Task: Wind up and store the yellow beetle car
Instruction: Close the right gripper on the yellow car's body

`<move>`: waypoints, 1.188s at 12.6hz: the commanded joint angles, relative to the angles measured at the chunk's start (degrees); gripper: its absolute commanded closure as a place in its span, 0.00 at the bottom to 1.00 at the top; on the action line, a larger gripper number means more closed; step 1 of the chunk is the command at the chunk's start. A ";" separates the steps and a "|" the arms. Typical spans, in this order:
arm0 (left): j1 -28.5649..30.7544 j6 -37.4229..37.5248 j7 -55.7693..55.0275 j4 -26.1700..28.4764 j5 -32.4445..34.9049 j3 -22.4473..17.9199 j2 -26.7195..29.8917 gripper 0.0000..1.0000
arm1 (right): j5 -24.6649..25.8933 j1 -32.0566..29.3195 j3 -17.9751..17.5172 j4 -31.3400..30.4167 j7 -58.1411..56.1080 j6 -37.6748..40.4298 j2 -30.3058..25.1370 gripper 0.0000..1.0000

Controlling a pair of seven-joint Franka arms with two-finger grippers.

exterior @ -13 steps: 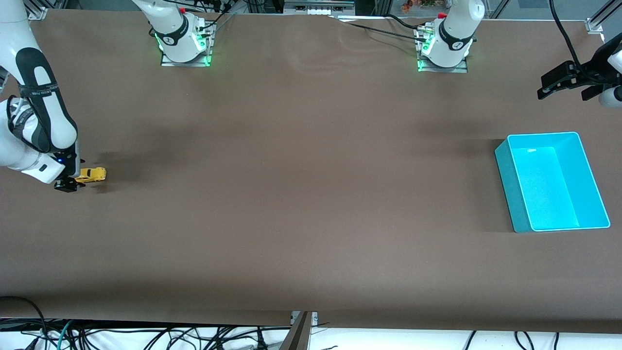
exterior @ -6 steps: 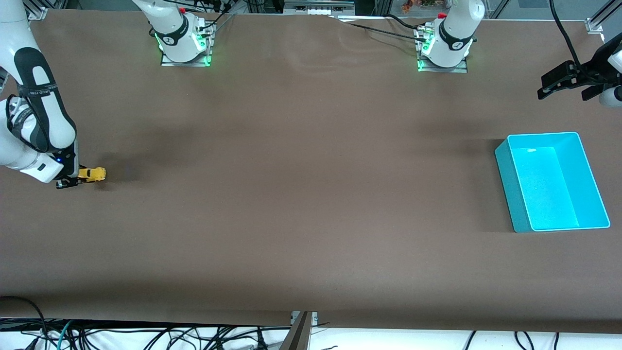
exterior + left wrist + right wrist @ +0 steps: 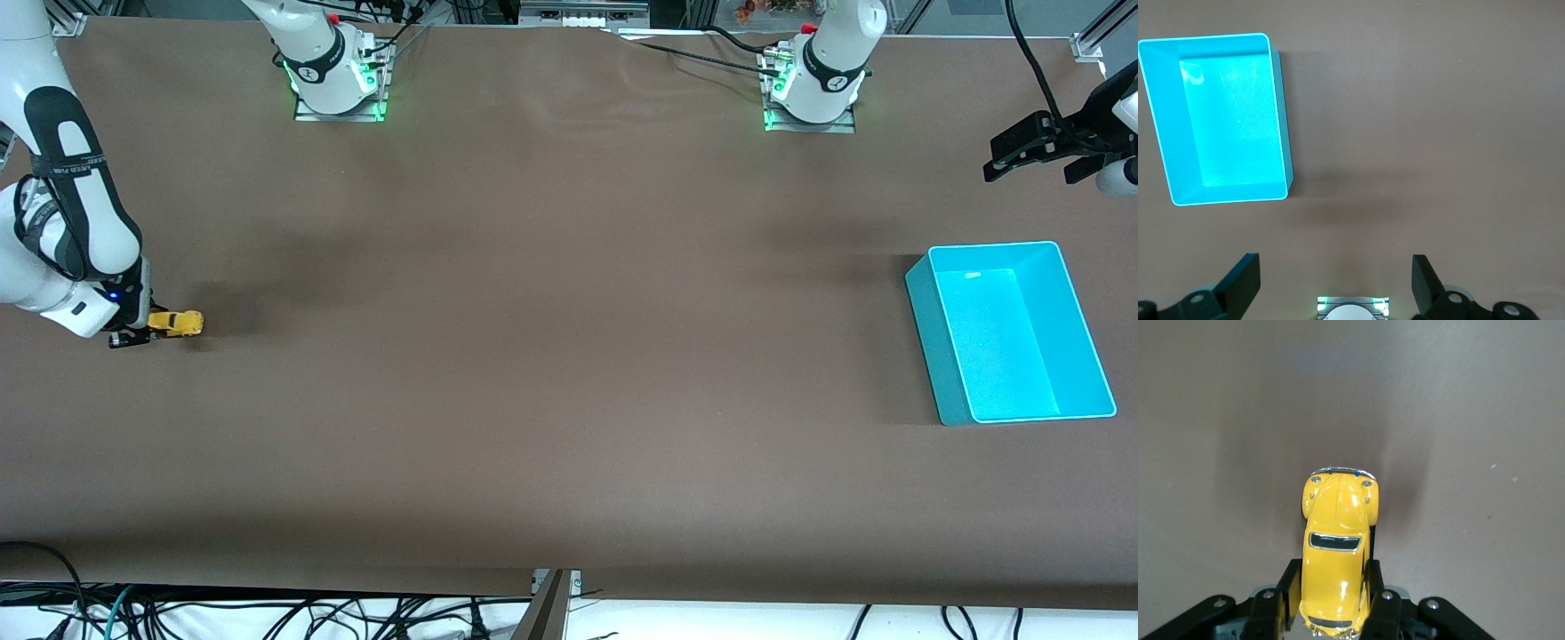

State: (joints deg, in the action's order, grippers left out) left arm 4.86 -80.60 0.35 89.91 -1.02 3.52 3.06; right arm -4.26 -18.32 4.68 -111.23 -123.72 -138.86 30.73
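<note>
Brown table (image 3: 569, 356): turquoise bin (image 3: 1089, 356) holds nothing, left gripper (image 3: 1335, 283) waiting spread wide above. At the right arm's end, right gripper (image 3: 1336, 603) clamps yellow beetle car (image 3: 1338, 550); its wrist view shows fingers (image 3: 1375, 590) flanking the body.

Right pincer (image 3: 135, 336) clamped low; left pincer (image 3: 1036, 156) waits spread.

Turquoise bin (image 3: 1168, 147) on brown table (image 3: 1425, 113), left end effector (image 3: 1335, 283) wide apart above.

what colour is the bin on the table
Turquoise bin, inside and out; the left wrist view shows it best.
</note>
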 commanded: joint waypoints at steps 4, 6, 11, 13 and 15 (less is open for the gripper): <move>0.06 1.15 0.09 -1.58 -1.08 0.09 -0.42 0.00 | -1.63 -0.66 -1.60 -1.18 1.12 -1.76 0.73 0.77; 0.06 1.15 0.18 -1.58 -1.08 0.09 -0.51 0.00 | -1.54 -1.62 -1.43 -1.09 0.24 -2.11 0.82 0.77; 0.15 1.15 0.18 -1.49 -1.08 0.00 -0.51 0.00 | -1.45 -4.88 -1.34 -0.57 -2.66 -3.60 1.08 0.77; 0.41 1.15 0.18 -1.41 -1.08 -0.09 -0.68 0.00 | -1.37 -5.67 -1.34 -0.48 -3.19 -4.39 1.08 0.76; 0.59 1.23 0.18 -1.40 -1.08 -0.35 -1.03 0.00 | -1.28 -6.90 -1.34 -0.48 -4.50 -5.36 1.17 0.76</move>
State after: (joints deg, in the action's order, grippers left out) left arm 4.90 -80.59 0.35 89.84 -1.03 3.29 2.96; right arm -4.69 -23.08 4.03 -111.41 -125.40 -142.68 31.01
